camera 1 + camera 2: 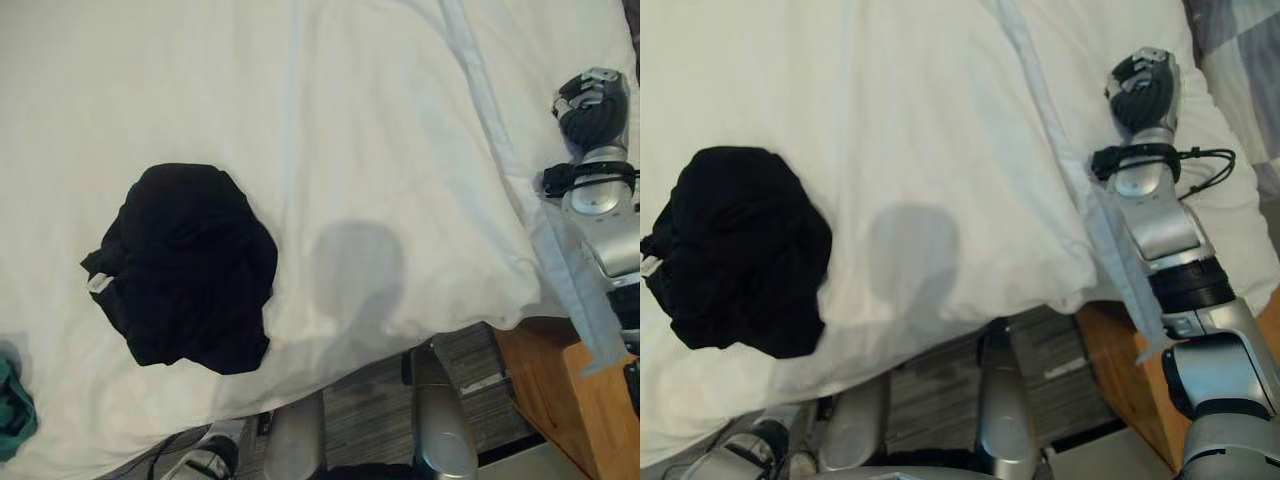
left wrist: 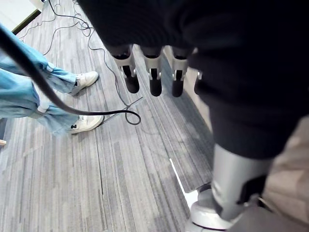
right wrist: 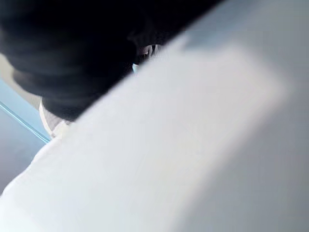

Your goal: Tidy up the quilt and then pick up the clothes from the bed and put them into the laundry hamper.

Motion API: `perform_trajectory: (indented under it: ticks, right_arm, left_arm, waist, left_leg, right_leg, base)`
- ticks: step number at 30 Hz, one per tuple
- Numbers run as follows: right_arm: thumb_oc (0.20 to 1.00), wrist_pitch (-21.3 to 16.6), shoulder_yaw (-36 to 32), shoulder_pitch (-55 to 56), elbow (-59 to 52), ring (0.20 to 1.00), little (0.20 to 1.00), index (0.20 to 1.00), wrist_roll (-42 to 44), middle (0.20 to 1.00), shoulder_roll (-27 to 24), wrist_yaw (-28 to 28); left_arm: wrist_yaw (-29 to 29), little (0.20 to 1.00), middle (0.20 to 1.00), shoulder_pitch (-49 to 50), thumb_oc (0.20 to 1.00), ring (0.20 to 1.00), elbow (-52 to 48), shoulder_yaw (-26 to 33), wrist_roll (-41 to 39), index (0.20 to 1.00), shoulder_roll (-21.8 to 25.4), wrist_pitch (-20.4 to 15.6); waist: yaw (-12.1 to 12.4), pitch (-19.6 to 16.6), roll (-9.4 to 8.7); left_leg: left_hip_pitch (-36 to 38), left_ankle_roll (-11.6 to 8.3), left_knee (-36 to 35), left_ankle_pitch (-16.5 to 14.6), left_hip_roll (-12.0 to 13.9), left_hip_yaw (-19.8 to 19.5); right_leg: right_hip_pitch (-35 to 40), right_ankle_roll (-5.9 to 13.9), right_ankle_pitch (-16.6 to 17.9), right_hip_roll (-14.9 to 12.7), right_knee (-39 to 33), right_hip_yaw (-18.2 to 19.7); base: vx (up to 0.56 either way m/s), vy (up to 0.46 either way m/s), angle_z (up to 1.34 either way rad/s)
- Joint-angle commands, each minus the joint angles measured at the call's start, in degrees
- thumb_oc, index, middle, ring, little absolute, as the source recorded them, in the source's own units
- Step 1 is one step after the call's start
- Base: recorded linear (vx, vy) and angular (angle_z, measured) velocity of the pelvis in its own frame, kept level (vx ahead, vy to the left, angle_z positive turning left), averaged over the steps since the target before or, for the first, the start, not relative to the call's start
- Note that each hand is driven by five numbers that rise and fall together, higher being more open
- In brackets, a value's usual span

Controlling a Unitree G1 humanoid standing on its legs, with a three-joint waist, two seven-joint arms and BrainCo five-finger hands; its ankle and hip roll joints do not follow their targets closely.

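**Dark clothes on the quilt, right hand at the bed's far side**

While the white quilt (image 1: 350, 150) lies spread over the bed, a crumpled heap of black clothes (image 1: 185, 265) sits on it near the near edge, on the robot's left. Just at the left border, a bit of teal cloth (image 1: 14, 405) rests on the quilt, well apart from the black heap. The right hand (image 1: 1145, 85) is moving over the white bedding beside the quilt's folded edge, its fingers curled in; whether they pinch any cloth I cannot tell. A wooden bed frame (image 1: 550, 385) shows below the quilt's corner. Seen from the left wrist, the left hand (image 2: 154, 72) hangs over grey striped flooring (image 2: 96, 183), fingers straight and holding nothing. A person's legs in blue jeans and white shoes (image 2: 84, 79) stand nearby on that floor
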Motion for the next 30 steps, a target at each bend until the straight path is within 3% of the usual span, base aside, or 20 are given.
perform_trajectory:
  ticks: [1,7,9,15,21,24,26,27,30]
  right_arm:
    - [0.200,0.1,-2.1,1.7,1.3,0.200,0.200,0.200,-1.5,0.200,-1.4,-0.4]
    - [0.200,0.1,-6.5,14.3,3.3,0.200,0.200,0.200,1.2,0.200,3.1,-0.8]
    - [0.200,-0.4,-8.7,23.8,4.6,0.200,0.200,0.200,1.5,0.200,6.3,-1.1]
    - [0.200,-7.4,-11.3,38.6,13.9,0.200,0.200,0.200,5.5,0.200,12.2,-4.7]
    - [0.200,-8.7,-10.9,43.0,21.6,0.200,0.200,0.200,6.8,0.200,14.7,-4.6]
    - [0.200,-7.9,-9.6,44.4,26.9,0.200,0.200,0.200,4.9,0.200,15.9,-2.0]
    - [0.950,-6.7,-8.8,44.5,30.8,0.950,0.950,0.950,4.2,0.950,17.0,0.7]
    - [1.000,-5.1,-7.5,44.3,35.8,1.000,1.000,1.000,2.4,1.000,18.6,2.3]
    - [1.000,-3.4,-5.4,44.4,45.2,1.000,1.000,1.000,3.0,1.000,21.6,6.1]
  left_arm:
    - [0.0,1.000,1.000,2.7,1.000,1.000,1.9,0.5,-1.3,1.000,0.3,1.5]
    - [-0.4,1.000,1.000,2.1,1.000,1.000,1.3,1.0,-2.1,1.000,-0.4,1.3]
    - [0.3,1.000,1.000,1.9,1.000,1.000,0.4,1.4,-3.3,1.000,-0.4,1.8]
    - [-0.3,1.000,1.000,2.6,1.000,1.000,-0.1,3.0,-2.5,1.000,0.7,1.4]
    - [-0.6,1.000,1.000,2.9,1.000,1.000,1.7,3.7,-0.4,1.000,1.8,-0.3]
    - [-0.1,1.000,1.000,3.5,1.000,1.000,2.3,4.1,0.3,1.000,1.7,-0.7]
    - [0.0,1.000,1.000,3.9,1.000,1.000,2.8,4.2,0.8,1.000,1.6,-1.0]
    - [0.2,1.000,1.000,4.5,1.000,1.000,3.1,4.1,1.4,1.000,1.4,-1.2]
    - [0.5,1.000,1.000,5.4,1.000,1.000,4.0,4.3,2.3,1.000,1.0,-1.9]
  waist:
    - [-1.3,-0.9,1.63]
    - [-3.4,-0.9,1.47]
    - [-5.2,-0.9,1.02]
    - [-8.4,-0.9,0.15]
    - [-9.4,-0.9,-0.41]
    - [-9.2,-3.4,-0.46]
    - [-8.8,-4.8,-0.36]
    - [-7.9,-6.4,-0.19]
    - [-6.0,-9.5,0.04]
  left_leg:
    - [-2.9,0.98,-6.3,5.9,2.4,-2.5]
    - [-3.3,1.24,-5.5,5.4,2.4,-1.2]
    - [-4.0,1.49,-3.6,4.5,2.6,-0.5]
    - [-3.1,1.93,-1.1,2.6,2.5,0.7]
    - [4.0,2.23,-4.0,2.0,2.7,1.6]
    - [8.1,2.12,-6.6,2.3,2.8,2.1]
    - [10.0,2.08,-7.9,2.5,2.9,1.9]
    - [12.3,2.15,-9.5,2.9,3.0,1.6]
    - [15.6,2.11,-12.0,3.5,3.1,0.8]
  right_leg:
    - [-2.5,3.58,-7.6,-0.9,8.8,-0.4]
    - [-3.9,3.51,-7.5,-0.7,9.8,0.8]
    - [-4.9,3.50,-7.5,-0.6,11.0,1.8]
    - [-4.0,3.43,-7.5,0.0,11.3,3.8]
    - [2.4,4.38,-7.2,0.1,8.7,5.2]
    - [5.9,4.97,-6.9,-0.1,6.9,5.6]
    - [7.7,5.09,-7.0,-0.2,6.3,5.4]
    - [10.0,5.14,-7.2,-0.4,5.5,4.8]
    - [13.7,5.23,-7.7,-0.6,4.0,3.3]
  base:
    - [-0.01,0.078,0.00]
    - [0.00,0.076,-0.01]
    - [-0.03,0.067,-0.05]
    - [-0.03,0.044,-0.02]
    - [-0.03,0.052,-0.10]
    - [0.02,0.044,-0.09]
    - [0.04,0.024,-0.10]
    - [0.05,0.010,-0.05]
    - [0.08,-0.021,0.05]
